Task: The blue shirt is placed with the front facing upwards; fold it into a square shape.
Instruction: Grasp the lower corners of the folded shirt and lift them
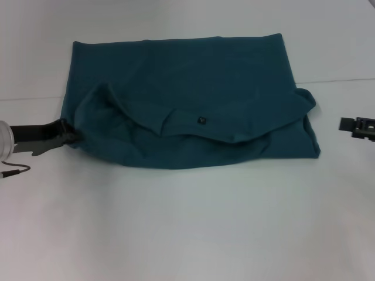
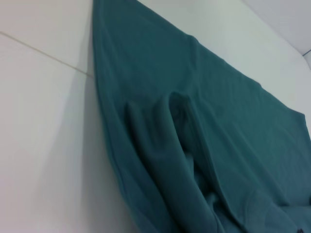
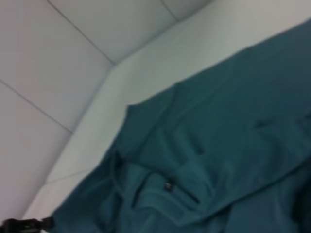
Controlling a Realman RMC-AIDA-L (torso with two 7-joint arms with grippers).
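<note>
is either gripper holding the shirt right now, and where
The left gripper sits at the blue shirt's left edge, holding it. The right gripper is clear of it, holding nothing.

The blue shirt (image 1: 193, 99) lies across the middle of the table (image 1: 187, 228), folded over itself, its neck label (image 1: 200, 120) on top near the centre. The left gripper (image 1: 65, 136) is right at the shirt's left edge, touching the fabric. The right gripper (image 1: 358, 126) sits well apart, off to the right.
</note>
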